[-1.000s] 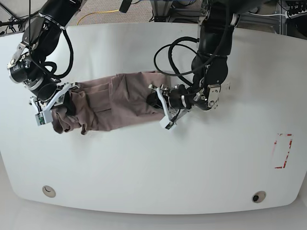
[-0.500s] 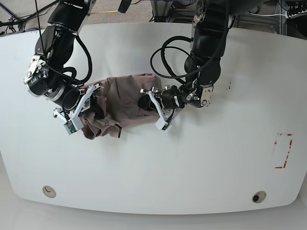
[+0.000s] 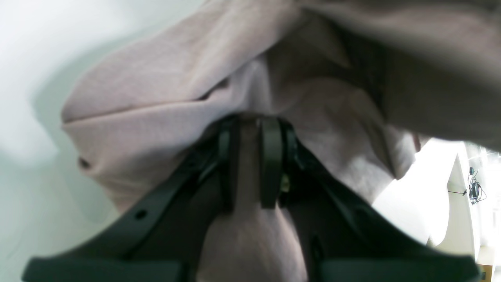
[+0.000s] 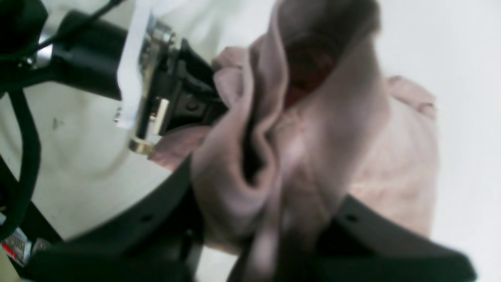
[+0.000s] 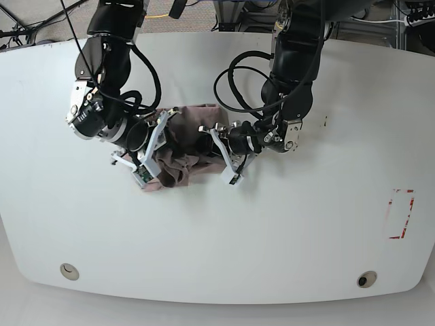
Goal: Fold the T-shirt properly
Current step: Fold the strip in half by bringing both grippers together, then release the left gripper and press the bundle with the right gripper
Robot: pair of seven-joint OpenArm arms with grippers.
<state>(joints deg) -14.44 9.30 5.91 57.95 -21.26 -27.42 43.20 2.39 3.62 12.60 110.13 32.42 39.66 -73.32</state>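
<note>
The mauve T-shirt [image 5: 192,129] lies bunched into a short heap at the middle of the white table [image 5: 285,238], pinched between my two grippers. My left gripper [image 5: 207,146] sits at the heap's right end. In the left wrist view, the left gripper [image 3: 246,156] is shut on a fold of the T-shirt [image 3: 164,90], with its black fingers [image 3: 270,164] pressed against the cloth. My right gripper [image 5: 158,149] is at the heap's left end. In the blurred right wrist view the T-shirt [image 4: 391,164] bulges out of the right gripper [image 4: 266,203] and hides its tips. The left gripper [image 4: 176,102] shows close behind.
A red rectangle mark [image 5: 401,214] is on the table at the right. Two round holes [image 5: 68,272] [image 5: 367,279] sit near the front edge. Black cables [image 5: 234,85] loop from the left arm above the shirt. Floor and cords lie beyond the far edge.
My right gripper has swept to the right with its end of the T-shirt, close to the left gripper, so the long spread cloth is now a short heap. The left gripper shifted slightly left.
</note>
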